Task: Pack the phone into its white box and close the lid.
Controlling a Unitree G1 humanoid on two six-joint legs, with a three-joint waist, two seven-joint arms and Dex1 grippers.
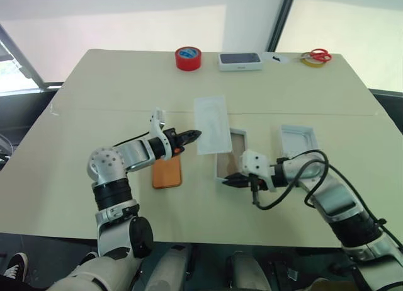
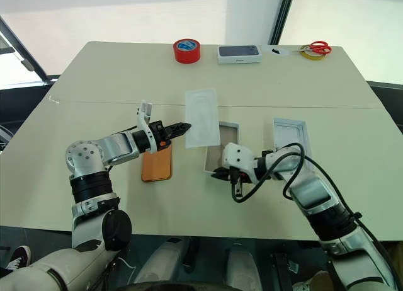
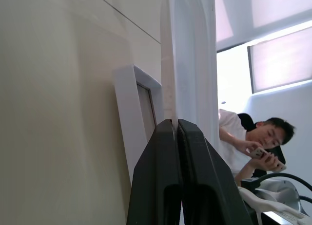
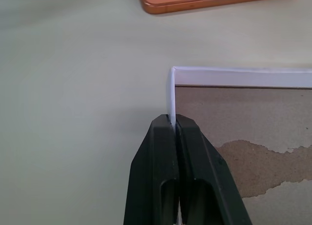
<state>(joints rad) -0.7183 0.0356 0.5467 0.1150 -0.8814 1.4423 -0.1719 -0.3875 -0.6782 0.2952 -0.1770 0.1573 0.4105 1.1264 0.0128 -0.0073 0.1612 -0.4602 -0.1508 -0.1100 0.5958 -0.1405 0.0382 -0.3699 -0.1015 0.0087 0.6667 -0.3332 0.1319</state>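
The orange phone (image 1: 167,173) lies flat on the table under my left forearm. My left gripper (image 1: 196,135) is shut on the edge of a flat white insert (image 1: 212,124) and holds it in the air over the far end of the white box (image 1: 232,151). That shallow tray shows a brownish floor. My right gripper (image 1: 225,181) is shut on the tray's thin wall at its near left corner, and the right wrist view shows the fingers (image 4: 161,152) pinching that wall (image 4: 171,96). The lid (image 1: 298,140) lies hollow side up to the right of the tray.
Along the far edge stand a red tape roll (image 1: 188,58), a white box with a dark top (image 1: 240,61), and scissors (image 1: 320,54) on a yellow tape ring. A person sits beyond the table in the left wrist view (image 3: 243,142). A black cable (image 1: 296,177) loops from my right wrist.
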